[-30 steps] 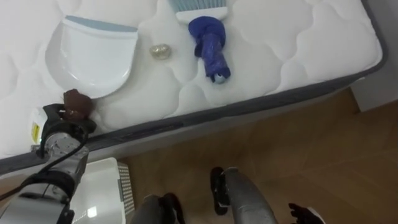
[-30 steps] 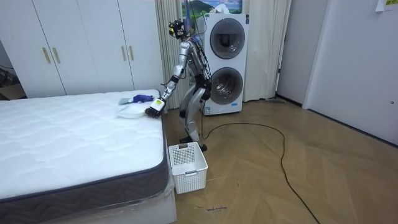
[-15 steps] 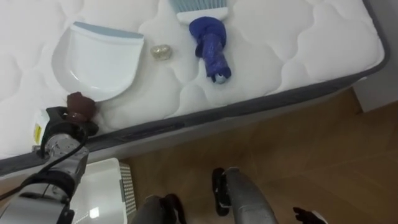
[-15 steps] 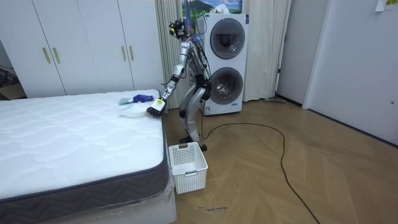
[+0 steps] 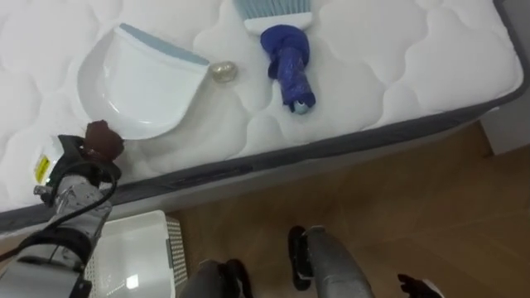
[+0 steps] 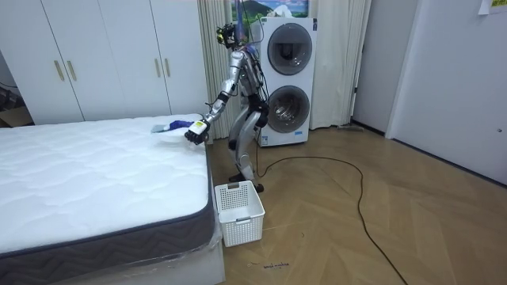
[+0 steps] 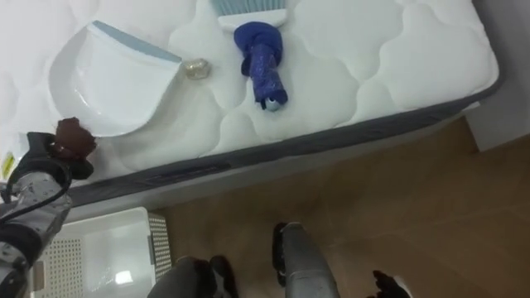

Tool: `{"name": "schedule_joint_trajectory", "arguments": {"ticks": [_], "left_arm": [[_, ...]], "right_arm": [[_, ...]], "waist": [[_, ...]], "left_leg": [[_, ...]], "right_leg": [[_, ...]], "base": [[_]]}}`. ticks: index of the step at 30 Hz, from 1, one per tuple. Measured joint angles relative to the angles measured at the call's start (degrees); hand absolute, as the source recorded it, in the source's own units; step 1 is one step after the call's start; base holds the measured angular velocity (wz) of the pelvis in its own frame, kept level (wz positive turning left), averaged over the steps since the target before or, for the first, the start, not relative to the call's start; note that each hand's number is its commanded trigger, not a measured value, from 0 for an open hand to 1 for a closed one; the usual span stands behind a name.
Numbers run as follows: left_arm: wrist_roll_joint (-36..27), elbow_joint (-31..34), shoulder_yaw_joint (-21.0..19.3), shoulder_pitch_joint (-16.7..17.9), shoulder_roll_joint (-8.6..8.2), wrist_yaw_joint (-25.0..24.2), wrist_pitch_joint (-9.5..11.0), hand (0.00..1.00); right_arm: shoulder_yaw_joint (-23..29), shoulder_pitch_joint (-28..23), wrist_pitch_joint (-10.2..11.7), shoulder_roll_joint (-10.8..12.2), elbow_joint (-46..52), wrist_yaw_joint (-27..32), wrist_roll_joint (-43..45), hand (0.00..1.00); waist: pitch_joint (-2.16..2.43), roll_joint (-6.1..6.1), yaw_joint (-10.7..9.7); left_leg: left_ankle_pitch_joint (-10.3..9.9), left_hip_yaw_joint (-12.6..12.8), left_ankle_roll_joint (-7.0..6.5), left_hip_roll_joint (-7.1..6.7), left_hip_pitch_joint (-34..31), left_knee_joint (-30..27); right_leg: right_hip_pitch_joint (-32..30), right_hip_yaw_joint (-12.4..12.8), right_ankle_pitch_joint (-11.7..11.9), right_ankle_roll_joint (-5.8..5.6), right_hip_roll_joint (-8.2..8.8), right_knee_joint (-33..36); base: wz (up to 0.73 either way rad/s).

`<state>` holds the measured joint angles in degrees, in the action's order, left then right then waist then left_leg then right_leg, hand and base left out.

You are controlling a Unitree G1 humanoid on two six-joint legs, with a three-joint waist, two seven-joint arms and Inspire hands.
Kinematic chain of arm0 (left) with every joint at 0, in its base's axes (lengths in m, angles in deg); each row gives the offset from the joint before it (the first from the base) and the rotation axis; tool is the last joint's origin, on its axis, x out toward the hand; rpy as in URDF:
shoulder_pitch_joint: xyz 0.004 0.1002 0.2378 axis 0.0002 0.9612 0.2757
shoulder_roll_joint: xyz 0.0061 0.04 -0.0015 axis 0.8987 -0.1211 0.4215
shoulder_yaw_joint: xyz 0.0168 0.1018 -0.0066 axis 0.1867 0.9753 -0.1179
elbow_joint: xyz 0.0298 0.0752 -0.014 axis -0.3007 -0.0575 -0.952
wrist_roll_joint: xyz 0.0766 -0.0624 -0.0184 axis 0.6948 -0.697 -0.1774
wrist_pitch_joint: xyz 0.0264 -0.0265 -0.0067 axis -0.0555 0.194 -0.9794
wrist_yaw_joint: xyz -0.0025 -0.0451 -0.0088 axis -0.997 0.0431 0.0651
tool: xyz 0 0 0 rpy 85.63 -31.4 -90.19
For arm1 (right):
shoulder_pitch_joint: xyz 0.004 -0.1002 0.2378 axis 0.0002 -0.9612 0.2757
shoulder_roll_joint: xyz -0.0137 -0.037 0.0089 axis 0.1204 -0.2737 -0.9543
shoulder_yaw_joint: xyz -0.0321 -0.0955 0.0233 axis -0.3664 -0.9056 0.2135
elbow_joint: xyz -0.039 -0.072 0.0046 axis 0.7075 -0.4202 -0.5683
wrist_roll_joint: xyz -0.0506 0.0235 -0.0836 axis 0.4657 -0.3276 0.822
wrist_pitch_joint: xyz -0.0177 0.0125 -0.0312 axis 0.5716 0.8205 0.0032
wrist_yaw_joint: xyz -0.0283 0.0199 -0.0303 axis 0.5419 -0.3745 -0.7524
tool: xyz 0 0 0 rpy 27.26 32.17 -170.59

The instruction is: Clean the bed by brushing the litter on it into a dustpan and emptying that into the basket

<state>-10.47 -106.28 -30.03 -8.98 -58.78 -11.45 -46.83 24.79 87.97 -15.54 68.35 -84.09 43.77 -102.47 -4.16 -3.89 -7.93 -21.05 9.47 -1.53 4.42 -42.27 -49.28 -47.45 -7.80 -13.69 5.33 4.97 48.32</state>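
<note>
Looking down in the left eye view, the left hand (image 5: 76,161) sat at the mattress (image 5: 397,58) edge against the white dustpan (image 5: 141,83)'s rear; its fingers were shut (a brown lump (image 5: 102,138) topped it). A crumpled ball (image 5: 221,72) lay at the pan's lip, near the blue brush (image 5: 287,62). The right hand (image 5: 414,286) hung low, fingers unreadable. In the room view, the robot stood at the mattress corner, with a white basket (image 6: 238,210) on the wood floor (image 6: 380,229). In the right eye view, bare quilting lay right of the brush.
</note>
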Motion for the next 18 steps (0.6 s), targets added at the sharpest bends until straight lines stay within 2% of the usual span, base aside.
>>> {"name": "schedule_joint_trajectory", "arguments": {"ticks": [6,14,18], "left_arm": [[8.6,0.1,0.0,0.1,0.89,1.6,0.5,1.00],[13.1,0.2,0.0,1.0,1.31,2.1,1.4,1.00],[13.8,0.2,0.0,1.7,1.32,2.1,2.2,1.00]], "right_arm": [[2.3,0.3,3.1,-0.1,0.3,-0.2,-3.9,0.00],[5.4,1.5,3.6,-0.1,0.1,-1.1,-8.7,0.00],[6.1,2.5,4.7,-0.1,0.5,-1.1,-8.9,0.00]], "waist": [[0.02,-0.16,0.5],[0.08,-0.26,0.8],[0.10,-0.29,1.1]], "left_leg": [[0.5,0.0,0.39,-0.07,2.6,2.1],[0.7,0.0,0.15,0.09,3.1,2.8],[0.7,0.2,0.17,0.09,3.5,3.7]], "right_leg": [[2.7,-0.2,0.2,-0.16,-0.04,-1.8],[3.2,-0.2,0.3,-0.20,-0.51,-2.9],[3.5,-0.2,0.4,-0.31,-0.60,-3.6]], "base": [[0.00],[-0.01],[0.00]]}}
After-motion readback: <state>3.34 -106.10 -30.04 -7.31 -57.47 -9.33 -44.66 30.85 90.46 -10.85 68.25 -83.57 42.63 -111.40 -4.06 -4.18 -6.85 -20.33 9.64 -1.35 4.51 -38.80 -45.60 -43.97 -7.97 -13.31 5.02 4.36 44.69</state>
